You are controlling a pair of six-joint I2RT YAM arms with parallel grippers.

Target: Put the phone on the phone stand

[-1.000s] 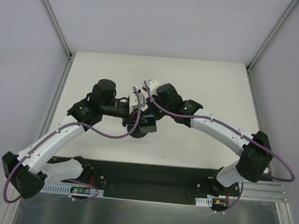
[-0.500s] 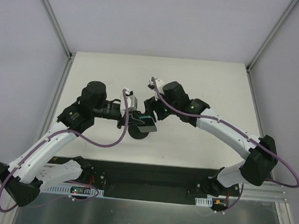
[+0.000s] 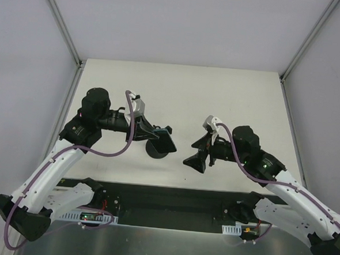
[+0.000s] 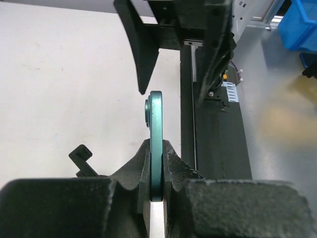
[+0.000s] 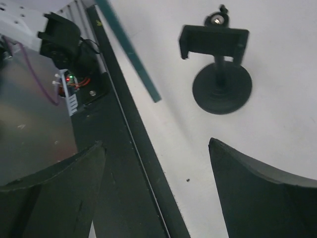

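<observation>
Phone [image 4: 156, 119]: not placed yet. Sits edge-on, pinched tight in left gripper [image 4: 156, 171], lifted off table [image 3: 241, 97]. From above, hangs over stand [image 3: 157, 151], overlapping its disc; touching or not, cannot tell. In right wrist view: stand upright on table, cradle bare, phone's teal edge off to one side and apart from it.

Right gripper [image 3: 200, 153]: just let go. A second ago clenched and crowded in with left over stand; now spread wide, empty, pulled back toward near right, well apart from phone. Left side: shifted a little leftward, same clamp on phone.

Meaning for task: handoff or regrip looks still to come, phone carried by left alone. Remaining, as judged: handoff or regrip, line up phone with cradle, lower in, release. Risk: pinch on one end only, so could tilt or slip on first contact with cradle.
</observation>
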